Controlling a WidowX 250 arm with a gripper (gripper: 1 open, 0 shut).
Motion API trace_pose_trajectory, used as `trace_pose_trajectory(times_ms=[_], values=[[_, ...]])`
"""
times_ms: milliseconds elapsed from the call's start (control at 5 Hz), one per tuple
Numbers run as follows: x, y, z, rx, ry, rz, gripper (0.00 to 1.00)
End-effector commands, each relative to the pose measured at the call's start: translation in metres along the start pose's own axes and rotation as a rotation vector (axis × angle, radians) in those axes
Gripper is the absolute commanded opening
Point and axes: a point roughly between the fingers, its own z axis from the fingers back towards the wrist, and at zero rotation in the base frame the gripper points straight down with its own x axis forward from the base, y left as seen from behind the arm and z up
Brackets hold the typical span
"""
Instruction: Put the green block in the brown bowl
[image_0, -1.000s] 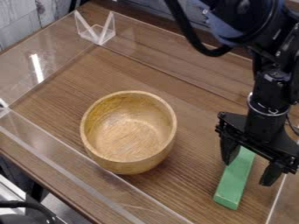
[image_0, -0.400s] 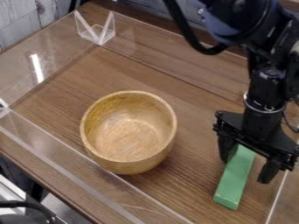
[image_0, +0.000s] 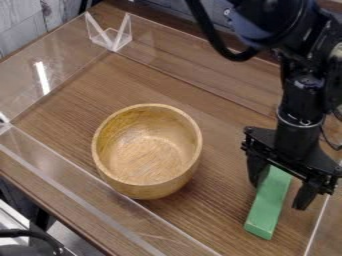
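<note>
One green block (image_0: 271, 206) is what matters here, and it lies flat on the wooden table (image_0: 174, 80), near the front right corner, its long side running away from me toward the arm. Its far end sits between the two black fingers of the gripper (image_0: 290, 184), which points straight down over it with its jaws spread wide. I cannot see either finger pressing on the block; they stand to either side of it, and the block rests on the wood.

Compared with a second ago, very little has changed. The block has not shifted, and the jaws are as wide as they were. The arm looks to have crept a touch to the left and perhaps lower, but so slightly that I would not swear to it. To my eye that means the reach is finished and the squeeze has not yet begun: the grip is lined up, nothing more.

Left of the block, a little apart from it, stands the brown bowl (image_0: 147, 150), empty, its grain showing inside. A clear plastic wall (image_0: 40, 70) runs round the table's edge, with a small clear stand (image_0: 110, 32) at the far back.

The whole carry is yet to come, I judge.
</note>
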Motion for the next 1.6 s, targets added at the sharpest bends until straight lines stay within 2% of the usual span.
trace_pose_trajectory(times_ms=[0,400,1200,1400], values=[[0.011,-0.002,0.017,-0.021,-0.055,0.003,1.00],[0.013,-0.003,0.020,-0.032,-0.058,0.000,1.00],[0.010,0.003,-0.007,-0.036,-0.061,0.016,1.00],[0.009,0.003,-0.008,-0.039,-0.064,0.023,0.00]])
